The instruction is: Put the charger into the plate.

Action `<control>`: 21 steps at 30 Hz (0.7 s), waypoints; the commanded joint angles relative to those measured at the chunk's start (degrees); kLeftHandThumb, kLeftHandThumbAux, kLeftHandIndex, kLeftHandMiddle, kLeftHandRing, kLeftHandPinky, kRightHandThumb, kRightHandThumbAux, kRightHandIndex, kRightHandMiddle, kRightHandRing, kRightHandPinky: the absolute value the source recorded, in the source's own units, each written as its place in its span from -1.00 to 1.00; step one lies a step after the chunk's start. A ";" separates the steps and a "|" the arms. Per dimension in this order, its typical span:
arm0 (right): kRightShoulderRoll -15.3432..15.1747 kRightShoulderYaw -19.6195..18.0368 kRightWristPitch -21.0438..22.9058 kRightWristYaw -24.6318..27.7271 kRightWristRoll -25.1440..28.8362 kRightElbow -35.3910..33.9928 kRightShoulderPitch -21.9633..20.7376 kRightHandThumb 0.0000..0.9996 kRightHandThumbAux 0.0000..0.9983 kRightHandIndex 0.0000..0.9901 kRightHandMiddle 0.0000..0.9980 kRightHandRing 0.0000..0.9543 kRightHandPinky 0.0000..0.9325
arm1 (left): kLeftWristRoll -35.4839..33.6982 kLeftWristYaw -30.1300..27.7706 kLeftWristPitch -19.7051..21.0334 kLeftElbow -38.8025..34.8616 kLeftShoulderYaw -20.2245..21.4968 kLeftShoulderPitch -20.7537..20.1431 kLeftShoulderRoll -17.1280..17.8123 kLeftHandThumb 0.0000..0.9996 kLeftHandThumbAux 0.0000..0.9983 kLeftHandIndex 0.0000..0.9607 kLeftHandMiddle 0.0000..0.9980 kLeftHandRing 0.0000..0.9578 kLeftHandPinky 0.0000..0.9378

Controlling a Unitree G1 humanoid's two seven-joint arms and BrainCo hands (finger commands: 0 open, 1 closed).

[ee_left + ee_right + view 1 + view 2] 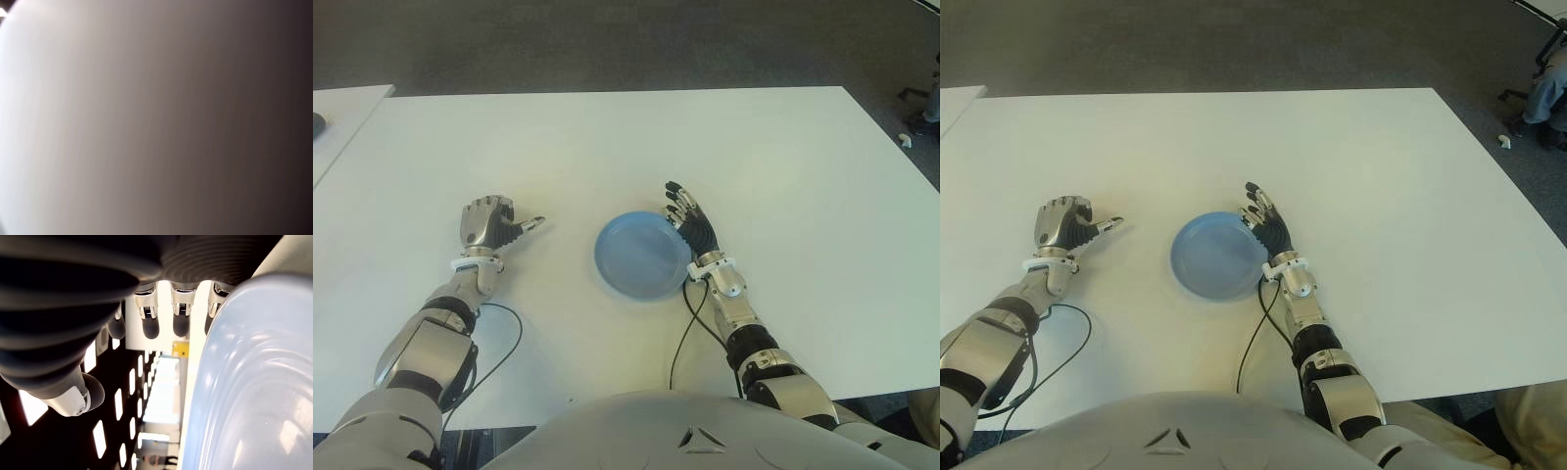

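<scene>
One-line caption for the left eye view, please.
Empty blue plate on white table; open right hand beside it, curled left hand apart; no charger visible.

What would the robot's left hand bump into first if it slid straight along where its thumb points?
Probably the blue plate. The left hand shows its thumb aimed toward it across bare white table; depth is uncertain.

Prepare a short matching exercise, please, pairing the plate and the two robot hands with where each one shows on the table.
Column 1:
1. blue plate
2. left robot hand
3. right robot hand

Column 2:
A. fingers curled, thumb out, left of the plate
B. fingers extended, at the plate's right edge
C. empty, between the two hands

Pairs: 1-C, 2-A, 3-B
</scene>
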 commanded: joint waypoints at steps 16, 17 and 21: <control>-1.25 0.47 7.14 0.04 -1.16 11.74 14.81 -0.86 0.16 -0.95 -0.93 -0.89 -0.75 | -1.90 -0.17 -9.37 -2.62 1.99 1.93 -4.21 -0.04 -0.10 0.73 0.74 0.83 0.91; -1.20 0.50 7.19 0.00 -1.17 11.73 14.81 -0.87 0.17 -0.96 -0.92 -0.89 -0.76 | -1.80 0.00 -9.72 -2.89 1.92 1.89 -4.45 -0.01 -0.10 0.73 0.75 0.83 0.91; -1.16 0.52 7.38 0.06 -1.12 11.75 14.58 -0.87 0.19 -0.96 -0.93 -0.89 -0.78 | -1.85 -0.21 -10.57 -3.08 2.13 1.70 -4.77 0.05 -0.09 0.73 0.75 0.82 0.90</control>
